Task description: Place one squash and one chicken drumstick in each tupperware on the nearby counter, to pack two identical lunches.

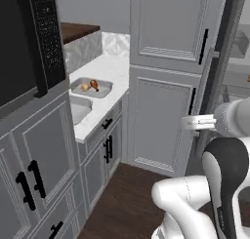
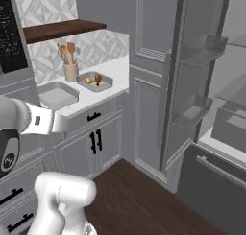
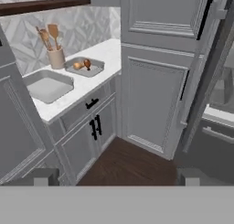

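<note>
White marbled counter (image 3: 98, 58) carries two grey trays. Far tray (image 3: 84, 68) holds tan squash (image 3: 77, 66) touching red-brown drumstick (image 3: 87, 63). Near tray (image 3: 47, 87) sits beside it, toward robot. Tan cup (image 3: 56, 58) with wooden utensils stands behind trays. Gripper (image 3: 114, 176) spread wide, holding nothing, well apart from counter, above dark wood floor (image 3: 128, 166).

2 tupperware (image 3: 48, 88) (image 3: 93, 71), 1 squash (image 3: 78, 66), 1 drumstick (image 3: 87, 63), 1 utensil cup (image 3: 56, 58).
</note>
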